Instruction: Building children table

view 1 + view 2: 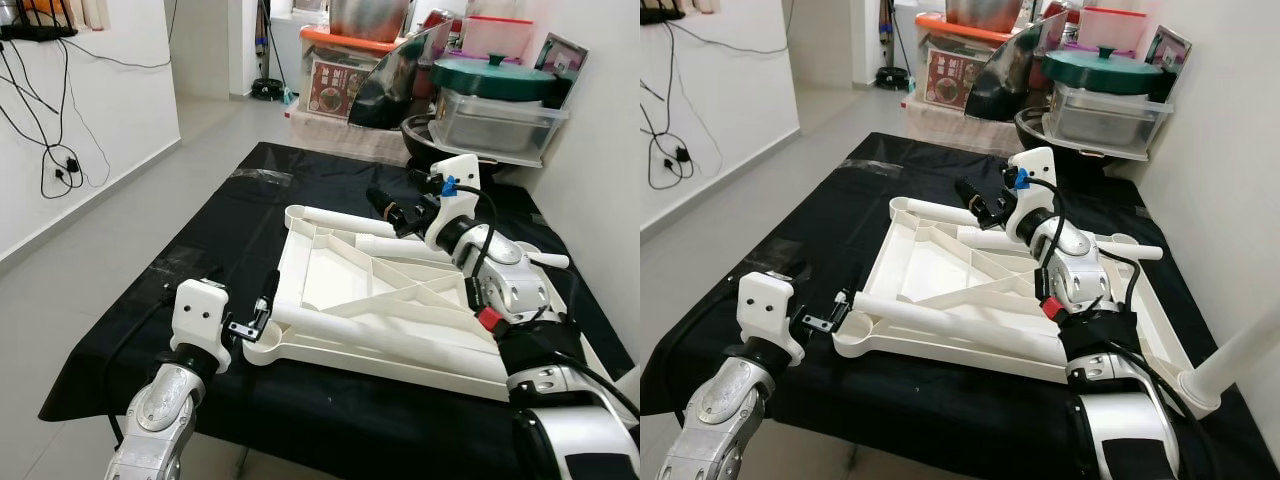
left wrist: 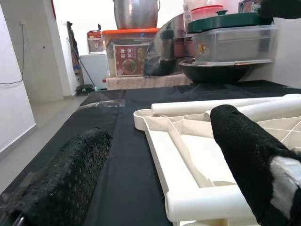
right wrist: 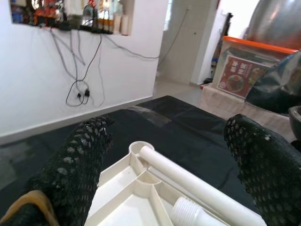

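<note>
— White plastic, upside down: the tabletop point(image 1: 340, 290) lies on the black cloth point(image 1: 250, 200) with its ribbed underside up and loose legs point(image 1: 380, 325) lying across it. Where are the grippers?

— The left gripper point(image 1: 262, 305) sits at the near left corner of the tabletop, fingers parted, one finger point(image 2: 249, 150) over the corner socket and the other point(image 2: 66, 179) out over the cloth. It holds nothing. The right gripper point(image 1: 385, 205) hovers over the far edge, above the far leg point(image 3: 197, 186), fingers spread wide and also empty.

— So what would make the step go well?

— I'd judge the job is to seat a leg in a socket. The right gripper should come down squarely, straddling the leg near its threaded end point(image 3: 188, 214), and close firmly — a round tube will roll if pinched off-centre. The left could brace the corner so the tabletop doesn't slide on the cloth.

— Any hazards?

— The stacked pots and boxes point(image 1: 490, 100) behind are near the right arm's elbow room.
</note>
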Robot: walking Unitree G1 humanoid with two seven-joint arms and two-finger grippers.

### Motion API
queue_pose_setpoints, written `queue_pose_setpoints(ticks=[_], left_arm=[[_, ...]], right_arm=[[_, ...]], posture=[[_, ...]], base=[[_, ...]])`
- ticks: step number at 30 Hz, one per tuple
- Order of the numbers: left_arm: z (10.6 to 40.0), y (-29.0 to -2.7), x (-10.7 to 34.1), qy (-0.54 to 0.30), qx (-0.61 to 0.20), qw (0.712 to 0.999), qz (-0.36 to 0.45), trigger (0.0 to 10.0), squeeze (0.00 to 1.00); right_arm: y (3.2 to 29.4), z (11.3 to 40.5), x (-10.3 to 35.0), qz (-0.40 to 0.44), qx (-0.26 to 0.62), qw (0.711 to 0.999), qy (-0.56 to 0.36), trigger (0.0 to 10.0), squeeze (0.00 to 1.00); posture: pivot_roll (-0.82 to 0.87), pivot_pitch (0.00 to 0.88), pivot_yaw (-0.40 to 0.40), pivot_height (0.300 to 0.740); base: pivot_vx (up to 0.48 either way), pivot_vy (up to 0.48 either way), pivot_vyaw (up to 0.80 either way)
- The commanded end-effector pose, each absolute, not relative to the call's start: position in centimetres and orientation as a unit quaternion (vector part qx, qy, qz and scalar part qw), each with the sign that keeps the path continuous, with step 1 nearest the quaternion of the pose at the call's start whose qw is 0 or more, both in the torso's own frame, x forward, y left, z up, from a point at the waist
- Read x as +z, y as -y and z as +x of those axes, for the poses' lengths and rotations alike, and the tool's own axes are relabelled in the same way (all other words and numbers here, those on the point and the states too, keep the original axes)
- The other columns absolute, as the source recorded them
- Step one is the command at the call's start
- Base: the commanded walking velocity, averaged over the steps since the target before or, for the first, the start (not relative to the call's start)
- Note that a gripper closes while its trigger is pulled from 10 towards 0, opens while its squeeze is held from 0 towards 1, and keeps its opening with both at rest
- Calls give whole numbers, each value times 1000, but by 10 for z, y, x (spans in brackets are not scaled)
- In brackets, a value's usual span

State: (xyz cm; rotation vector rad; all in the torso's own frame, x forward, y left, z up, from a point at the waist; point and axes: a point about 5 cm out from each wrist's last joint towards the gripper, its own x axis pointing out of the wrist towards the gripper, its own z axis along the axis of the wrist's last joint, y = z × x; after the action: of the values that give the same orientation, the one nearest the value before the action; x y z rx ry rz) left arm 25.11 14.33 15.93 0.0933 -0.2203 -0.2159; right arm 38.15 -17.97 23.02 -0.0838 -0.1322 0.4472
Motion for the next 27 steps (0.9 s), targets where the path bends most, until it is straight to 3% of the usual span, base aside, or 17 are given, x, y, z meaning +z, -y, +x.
queue_pose_setpoints(ticks=[1,27], left_arm=[[252,-140,154,98,-113,988,45,10000,0],[253,-141,151,89,-109,989,38,10000,0]], right_arm=[[183,381,234,-53,223,971,72,10000,0],[184,379,227,-52,224,971,67,10000,0]], posture=[[76,0,-115,740],[71,0,-107,740]], base=[[0,0,0],[0,0,0]])
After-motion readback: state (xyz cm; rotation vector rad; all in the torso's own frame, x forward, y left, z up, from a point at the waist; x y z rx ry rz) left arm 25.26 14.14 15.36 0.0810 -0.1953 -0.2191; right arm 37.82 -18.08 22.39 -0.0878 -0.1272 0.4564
